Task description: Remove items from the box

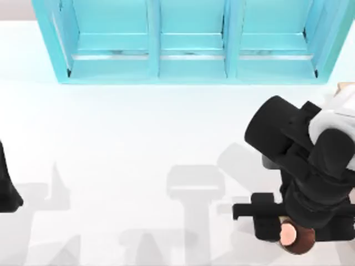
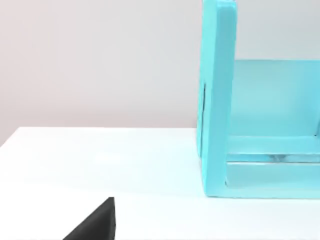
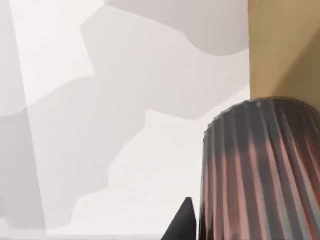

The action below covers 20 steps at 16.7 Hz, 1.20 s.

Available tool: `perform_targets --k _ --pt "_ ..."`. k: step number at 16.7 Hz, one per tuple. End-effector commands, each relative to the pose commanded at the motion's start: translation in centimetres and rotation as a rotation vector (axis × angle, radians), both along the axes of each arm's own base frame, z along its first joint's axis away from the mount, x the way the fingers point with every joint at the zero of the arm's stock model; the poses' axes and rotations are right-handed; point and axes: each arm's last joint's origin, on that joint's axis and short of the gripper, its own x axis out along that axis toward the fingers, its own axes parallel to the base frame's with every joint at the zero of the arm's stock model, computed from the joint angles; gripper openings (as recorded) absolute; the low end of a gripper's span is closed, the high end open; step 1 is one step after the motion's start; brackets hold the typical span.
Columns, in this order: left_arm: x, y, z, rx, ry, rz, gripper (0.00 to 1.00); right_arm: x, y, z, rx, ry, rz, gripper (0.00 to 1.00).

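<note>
My right gripper (image 1: 284,231) hangs over the table's front right and is shut on a dark reddish-brown shiny round can (image 1: 298,240). In the right wrist view the ribbed can (image 3: 260,170) stands very close, with one dark fingertip (image 3: 182,226) beside it and the tan box wall (image 3: 282,50) behind it. In the top view a small corner of the box (image 1: 347,87) peeks out at the far right edge; my right arm hides the rest. The can is outside the box, nearer the front than it. The left arm (image 1: 5,188) is parked at the left edge.
A large turquoise three-compartment shelf unit (image 1: 188,44) stands along the back of the white table (image 1: 138,144). Its end wall (image 2: 217,100) rises ahead in the left wrist view. Grey arm shadows lie across the front of the table.
</note>
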Motion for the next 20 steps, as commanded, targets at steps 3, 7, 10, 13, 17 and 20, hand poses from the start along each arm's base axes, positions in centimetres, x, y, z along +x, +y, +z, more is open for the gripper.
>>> perform_targets --k 3,7,10,13,17,20 --pt "0.0 0.0 0.0 0.000 0.000 0.000 1.00 -0.1 0.0 0.0 0.001 -0.001 0.000 0.00" --pt "0.0 0.0 0.0 0.000 0.000 0.000 1.00 0.0 0.0 -0.4 -0.002 0.003 -0.004 0.00" --pt "0.0 0.0 0.0 0.000 0.000 0.000 1.00 0.0 0.1 -1.4 -0.001 0.001 -0.003 0.00" --pt "0.0 0.0 0.0 0.000 0.000 0.000 1.00 0.0 0.1 -2.4 0.000 0.001 -0.002 0.00" --pt "0.0 0.0 0.0 0.000 0.000 0.000 1.00 -0.1 0.1 -3.8 0.002 -0.003 -0.001 0.00" --pt "0.0 0.0 0.0 0.000 0.000 0.000 1.00 -0.2 0.1 -4.5 0.001 -0.001 0.000 0.00"
